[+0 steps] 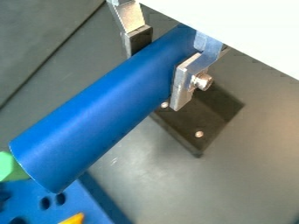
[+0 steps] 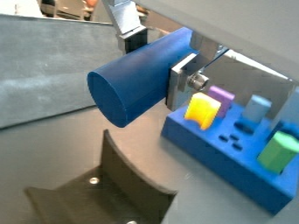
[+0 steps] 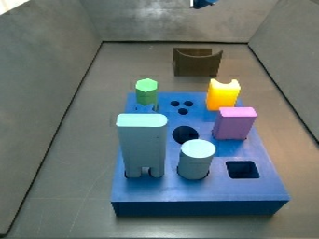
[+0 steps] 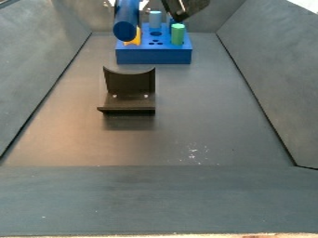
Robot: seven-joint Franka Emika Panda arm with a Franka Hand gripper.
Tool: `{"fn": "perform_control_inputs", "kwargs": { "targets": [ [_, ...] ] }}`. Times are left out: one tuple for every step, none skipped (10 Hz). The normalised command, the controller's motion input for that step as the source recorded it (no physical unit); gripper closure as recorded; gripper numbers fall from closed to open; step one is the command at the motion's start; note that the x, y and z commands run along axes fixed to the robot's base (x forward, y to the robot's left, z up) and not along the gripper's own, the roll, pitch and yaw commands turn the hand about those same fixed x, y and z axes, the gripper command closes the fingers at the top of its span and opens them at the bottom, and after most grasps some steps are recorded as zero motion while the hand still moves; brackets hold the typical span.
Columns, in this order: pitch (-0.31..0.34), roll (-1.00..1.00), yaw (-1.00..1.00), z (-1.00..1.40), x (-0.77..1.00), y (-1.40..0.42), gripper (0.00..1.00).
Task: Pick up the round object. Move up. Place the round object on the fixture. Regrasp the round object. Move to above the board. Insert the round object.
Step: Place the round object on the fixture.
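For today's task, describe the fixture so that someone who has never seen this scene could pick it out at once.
Start from the large blue board full of coloured pieces. On the bare grey floor beside it stands the fixture, a small dark brown block on a flat base plate. Its U-shaped notch and its place off the board set it apart from the yellow notched block. The tool grips the round object high above.

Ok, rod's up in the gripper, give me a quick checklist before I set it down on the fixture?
1. Grip: gripper fingers clamp the dark-blue rod: ok.
2. Rod airborne, clear of the floor in a side view: ok.
3. Fixture notch vacant: ok.
4. Rod centred over the notch: not ok, it hangs nearer the board.
5. Round hole in the board unoccupied: ok.
6. Rod axis lined up with the notch: cannot tell.
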Motion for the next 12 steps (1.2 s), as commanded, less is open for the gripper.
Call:
{"fn": "perform_control_inputs", "kwargs": {
  "targets": [
    [0.334,-0.68,-0.04,-0.02,0.10,0.05,1.00],
    [0.263,-0.47,-0.14,-0.02,0.08,0.05,1.00],
    [0.202,-0.32,-0.19,-0.02,0.08,0.05,1.00],
    [0.123,-0.20,-0.20,-0.01,0.07,0.03,1.00],
    [0.264,-1.00,-0.11,-1.00,0.13,0.13,1.00],
    [0.247,-1.00,-0.11,-1.00,0.13,0.14,1.00],
    [0.252,-1.00,-0.16,-1.00,0.15,0.14,1.00],
    [0.260,-1.00,-0.21,-1.00,0.17,0.14,1.00],
    [0.199,-0.79,-0.24,-1.00,0.18,0.14,1.00],
    [0.167,-0.68,-0.25,-1.00,0.19,0.14,1.00],
    [0.102,-0.47,-0.26,-1.00,0.19,0.15,1.00],
    [0.061,-0.32,-0.25,-1.00,0.20,0.15,1.00]
  ]
}}
